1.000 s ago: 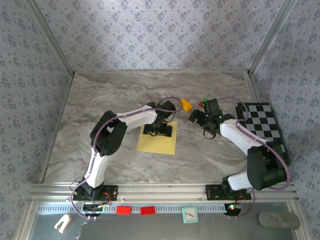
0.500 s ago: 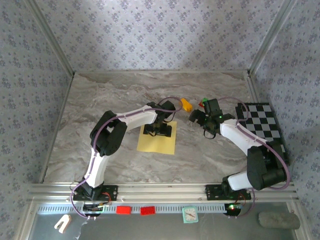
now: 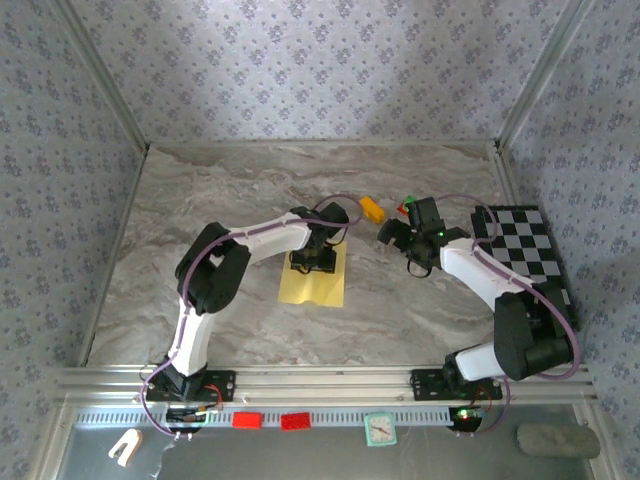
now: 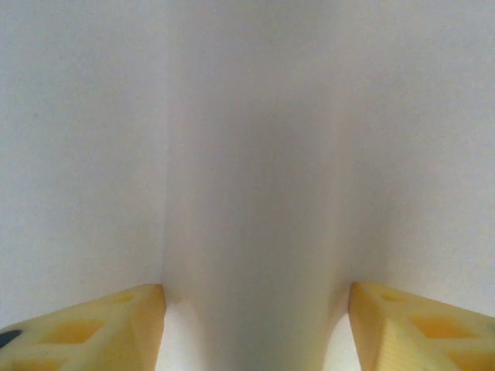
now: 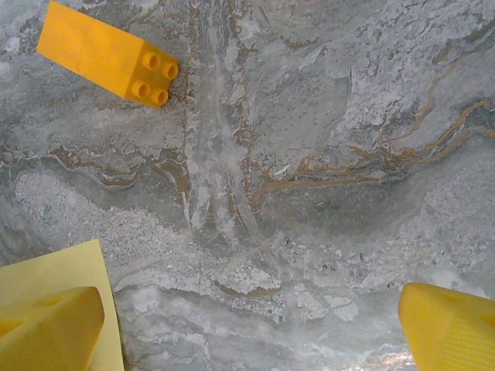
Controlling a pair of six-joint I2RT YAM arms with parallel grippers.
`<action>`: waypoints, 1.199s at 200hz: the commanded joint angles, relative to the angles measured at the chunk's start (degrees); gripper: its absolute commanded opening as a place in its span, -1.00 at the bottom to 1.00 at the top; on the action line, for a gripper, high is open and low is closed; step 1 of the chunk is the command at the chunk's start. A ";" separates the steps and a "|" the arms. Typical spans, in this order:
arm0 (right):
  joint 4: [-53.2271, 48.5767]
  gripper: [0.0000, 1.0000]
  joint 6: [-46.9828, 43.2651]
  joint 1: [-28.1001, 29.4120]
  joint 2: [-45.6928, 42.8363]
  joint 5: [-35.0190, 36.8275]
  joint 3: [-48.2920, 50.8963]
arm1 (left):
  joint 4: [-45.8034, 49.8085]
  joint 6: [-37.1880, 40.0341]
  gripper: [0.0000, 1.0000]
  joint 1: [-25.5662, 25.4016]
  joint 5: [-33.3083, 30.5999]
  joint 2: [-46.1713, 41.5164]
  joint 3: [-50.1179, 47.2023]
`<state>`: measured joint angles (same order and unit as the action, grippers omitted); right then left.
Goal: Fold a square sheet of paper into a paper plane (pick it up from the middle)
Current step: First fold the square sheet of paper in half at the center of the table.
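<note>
The square sheet of paper [image 3: 312,287] lies on the marble table, yellow and buckled narrower under my left gripper [image 3: 313,258], which presses down on its far half. In the left wrist view the sheet [image 4: 255,139] looks pale and rises in a soft ridge between the two yellow fingers [image 4: 100,328]; my left gripper [image 4: 255,313] stands open around that ridge. My right gripper [image 3: 392,235] hovers to the right of the sheet, open [image 5: 251,325] over bare table, with the sheet's corner [image 5: 73,267] beside its left finger. No paper plane is in view.
A small orange-yellow block [image 3: 372,209] [image 5: 108,52] lies just beyond the sheet. A small red and green item [image 3: 405,207] sits by the right wrist. A black-and-white checkered board [image 3: 530,250] lies at the right edge. Walls enclose the table.
The left gripper has partly closed, and the sheet has drawn in from both sides, looking narrower and humped. The right arm has not moved.
</note>
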<state>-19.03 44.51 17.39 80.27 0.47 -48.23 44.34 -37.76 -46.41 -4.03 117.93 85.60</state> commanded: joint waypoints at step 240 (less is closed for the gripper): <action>18.39 -0.14 -2.79 7.14 8.71 -27.86 2.04 | -36.72 -7.48 -0.51 12.04 26.78 -8.89 -22.89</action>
<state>1.63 42.94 22.24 85.08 -26.22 -41.76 4.89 -47.44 -34.50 24.45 107.81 61.98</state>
